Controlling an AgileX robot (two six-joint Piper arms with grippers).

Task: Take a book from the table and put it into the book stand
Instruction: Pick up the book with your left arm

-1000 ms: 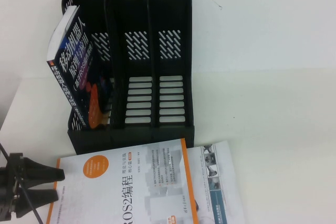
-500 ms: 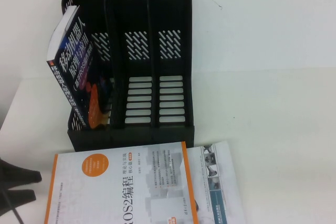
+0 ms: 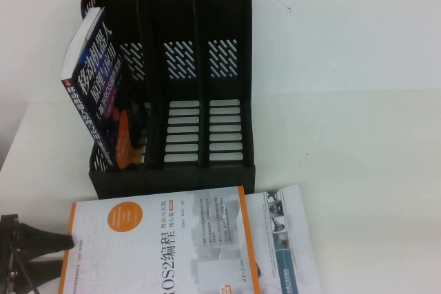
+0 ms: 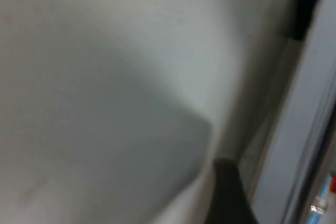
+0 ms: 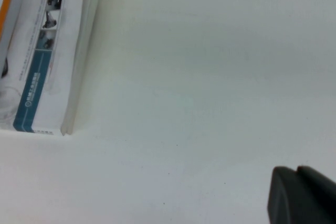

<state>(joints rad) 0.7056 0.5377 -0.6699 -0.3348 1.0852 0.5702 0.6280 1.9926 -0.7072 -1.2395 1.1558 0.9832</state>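
Observation:
A black three-slot book stand (image 3: 172,177) stands at the back of the white table. A dark blue book (image 3: 93,80) leans in its left slot. An orange-and-white book (image 3: 158,246) lies flat in front of the stand, partly over a white book (image 3: 289,239). My left gripper (image 3: 60,256) is open at the orange book's left edge, low over the table. In the left wrist view one finger (image 4: 227,192) shows beside a blurred grey book edge (image 4: 299,145). My right gripper (image 5: 296,174) is shut and empty over bare table, away from the white book (image 5: 47,61).
The stand's middle slot (image 3: 182,129) and right slot (image 3: 224,129) hold nothing. The table edge runs along the left (image 3: 14,149). Bare white table (image 3: 358,170) lies right of the stand and the books.
My left gripper drew back to the left and down, then came right again toward the orange book's left edge. The orange book has turned slightly; the other books and stand have not moved.

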